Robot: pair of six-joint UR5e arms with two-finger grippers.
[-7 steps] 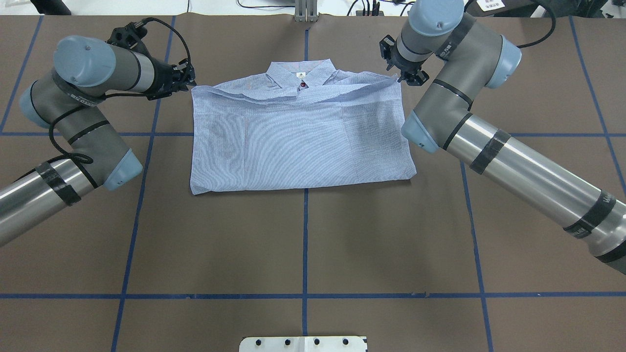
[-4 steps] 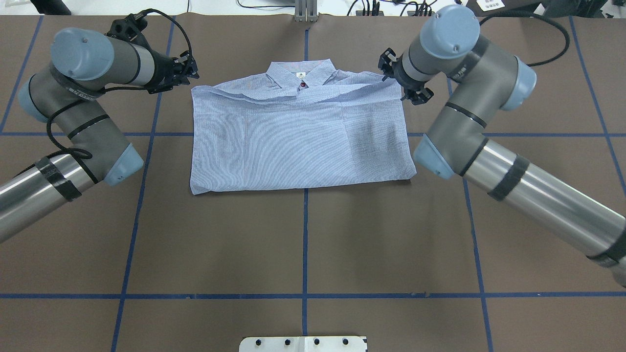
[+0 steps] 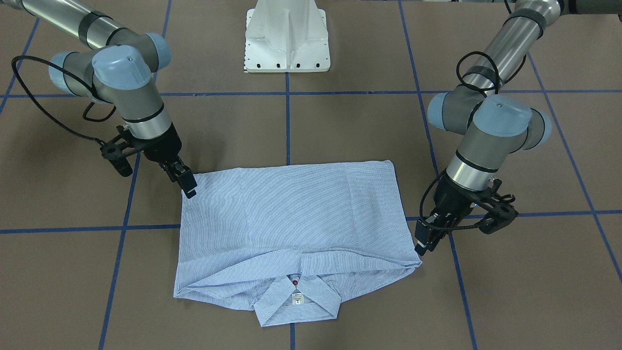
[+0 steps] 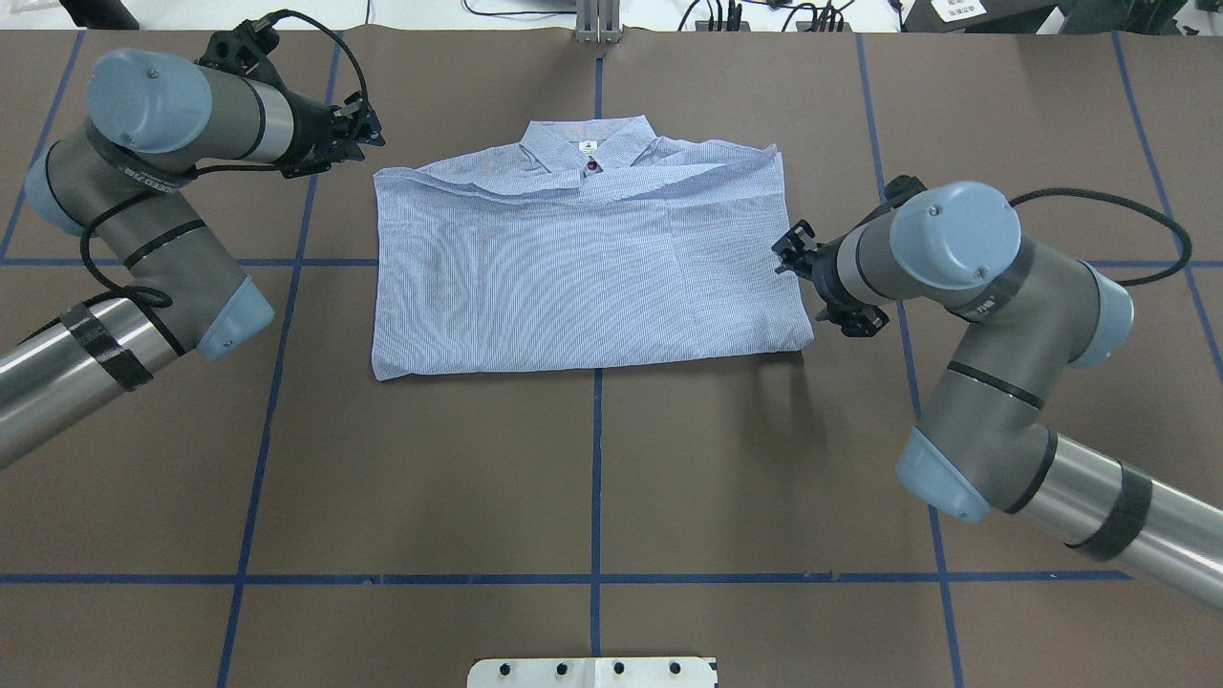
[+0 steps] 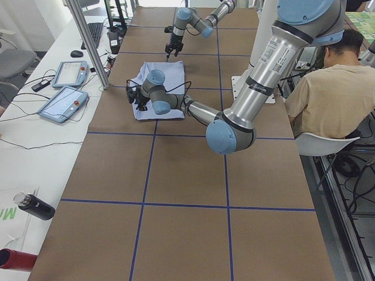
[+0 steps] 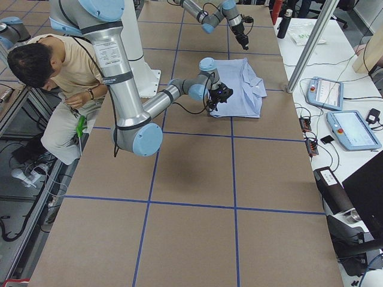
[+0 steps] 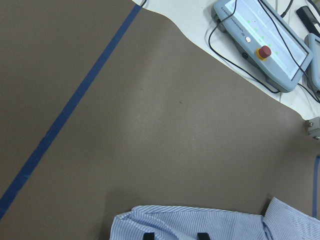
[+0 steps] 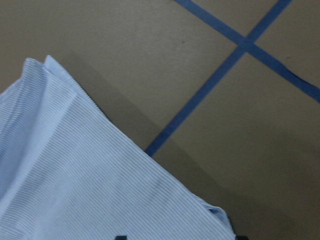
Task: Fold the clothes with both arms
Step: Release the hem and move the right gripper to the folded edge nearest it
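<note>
Blue-and-white striped, the shirt point(image 4: 583, 277) lies folded flat on the brown table point(image 4: 592, 478), its hem toward me and its collar point(image 4: 585, 143) at 12 o'clock. Nearest me, my right gripper point(image 3: 188, 188) hangs at the shirt's 4 o'clock corner, fingers spread wide with nothing between them; I cannot tell whether it touches the cloth. Farther out, my left gripper point(image 3: 422, 247) hangs by the 10 o'clock shoulder corner, fingers also parted and empty.
</note>
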